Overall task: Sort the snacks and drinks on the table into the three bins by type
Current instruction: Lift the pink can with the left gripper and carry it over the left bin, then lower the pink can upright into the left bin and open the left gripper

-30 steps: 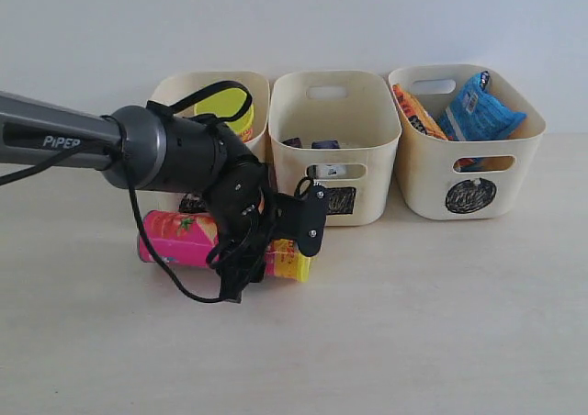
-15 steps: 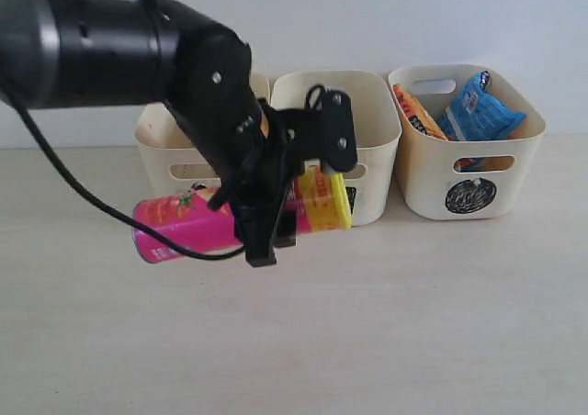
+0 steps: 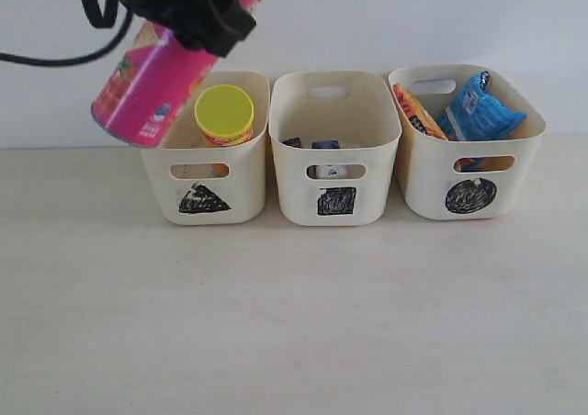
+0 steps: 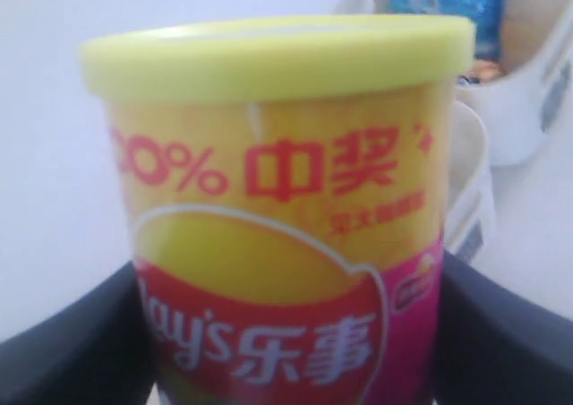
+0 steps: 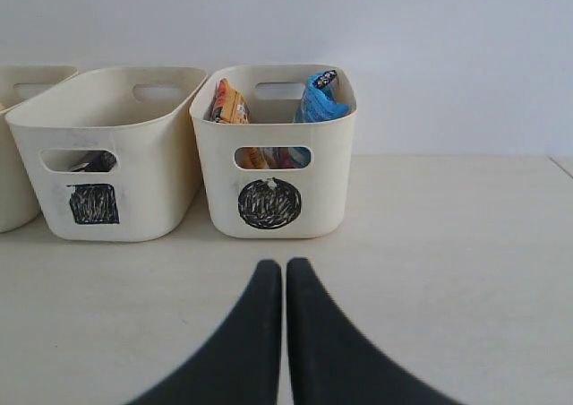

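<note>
My left claw [image 3: 207, 16] is clamped on the tall pink chip can with the yellow-green lid [image 3: 147, 84], held tilted in the air over the left edge of the cream plastic bin marked with a black triangle [image 3: 243, 181], while my right claw [image 5: 285, 284] is closed empty over the pale tabletop [image 5: 448, 244].

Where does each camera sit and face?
Exterior: in front of the table, facing triangle bin, square bin and circle bin; left arm holds a tilted pink can aloft.
Left wrist: on that arm, looking past left fingers at the gripped can.
Right wrist: low over the table, facing the square bin and circle bin; shut right fingers show.
Shared: all show the circle bin's blue bag.
</note>
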You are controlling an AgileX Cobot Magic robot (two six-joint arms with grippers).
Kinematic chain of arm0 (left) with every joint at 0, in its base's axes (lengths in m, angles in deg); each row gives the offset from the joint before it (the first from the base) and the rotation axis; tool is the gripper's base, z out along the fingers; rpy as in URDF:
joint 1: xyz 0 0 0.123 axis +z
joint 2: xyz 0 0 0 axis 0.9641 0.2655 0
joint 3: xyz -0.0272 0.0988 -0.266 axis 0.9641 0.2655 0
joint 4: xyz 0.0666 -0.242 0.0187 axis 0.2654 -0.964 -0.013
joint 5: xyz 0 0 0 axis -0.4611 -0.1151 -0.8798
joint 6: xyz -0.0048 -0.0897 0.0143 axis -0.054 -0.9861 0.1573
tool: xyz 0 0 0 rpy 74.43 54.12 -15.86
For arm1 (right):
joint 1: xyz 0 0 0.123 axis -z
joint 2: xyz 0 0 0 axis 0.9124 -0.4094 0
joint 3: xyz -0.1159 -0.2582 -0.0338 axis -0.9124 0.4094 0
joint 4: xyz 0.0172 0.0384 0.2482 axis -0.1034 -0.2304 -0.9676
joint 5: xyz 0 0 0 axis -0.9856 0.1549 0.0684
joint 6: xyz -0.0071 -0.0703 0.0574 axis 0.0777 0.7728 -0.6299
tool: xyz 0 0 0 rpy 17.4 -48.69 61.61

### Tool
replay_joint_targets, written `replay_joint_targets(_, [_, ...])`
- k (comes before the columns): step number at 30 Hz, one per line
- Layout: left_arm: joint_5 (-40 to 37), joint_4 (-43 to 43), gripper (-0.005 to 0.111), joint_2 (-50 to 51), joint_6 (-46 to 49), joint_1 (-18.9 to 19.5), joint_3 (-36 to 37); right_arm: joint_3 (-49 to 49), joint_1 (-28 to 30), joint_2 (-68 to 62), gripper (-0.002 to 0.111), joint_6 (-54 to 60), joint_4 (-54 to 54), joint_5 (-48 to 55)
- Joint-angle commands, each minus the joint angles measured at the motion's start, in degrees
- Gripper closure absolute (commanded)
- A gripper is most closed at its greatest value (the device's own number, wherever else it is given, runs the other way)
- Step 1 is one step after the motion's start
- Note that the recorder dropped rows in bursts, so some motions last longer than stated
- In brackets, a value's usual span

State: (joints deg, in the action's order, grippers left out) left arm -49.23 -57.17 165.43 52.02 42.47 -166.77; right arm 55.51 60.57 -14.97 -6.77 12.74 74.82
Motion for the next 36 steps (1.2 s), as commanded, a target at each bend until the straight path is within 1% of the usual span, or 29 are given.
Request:
replay_joint_targets(1, [9.16, -0.77, 0.102, -0.77, -7.42, 3.59, 0.62, 0.28, 0.18, 0.38, 0.108, 0.06, 0.08, -0.53])
replay_joint_targets(5, [18.95, -0.77, 0.102, -0.15, -12.63, 6.37, 2.66, 0.28, 0.18, 0.38, 0.108, 0.06, 0.08, -0.53])
replay_joint_targets(9, [28.01, -0.77, 0.102, 1.34, -13.83, 8.35, 4.93, 0.28, 0.18, 0.38, 0.108, 0.06, 0.08, -0.53])
replay_joint_targets(15, [36.56, -0.88, 0.102, 5.82, -15.34, 10.80, 5.80, 0.28, 0.18, 0.38, 0.108, 0.06, 0.08, -0.53])
replay_joint_targets(23, [48.36, -1.02, 0.102, 14.69, -16.53, 13.23, 5.80, 0.28, 0.18, 0.38, 0.108, 0.06, 0.08, -0.53])
replay_joint_targets(31, [55.36, -1.02, 0.102, 23.96, -18.22, 14.94, 5.80, 0.28, 0.18, 0.38, 0.108, 0.06, 0.08, -0.53])
replay_joint_targets(34, [55.36, -1.30, 0.102, 25.28, -18.22, 15.58, 5.80, 0.28, 0.18, 0.38, 0.108, 0.06, 0.08, -0.53])
replay_joint_targets(36, [55.13, -4.04, 0.102, 26.09, -18.22, 15.58, 5.80, 0.28, 0.18, 0.38, 0.108, 0.06, 0.08, -0.53])
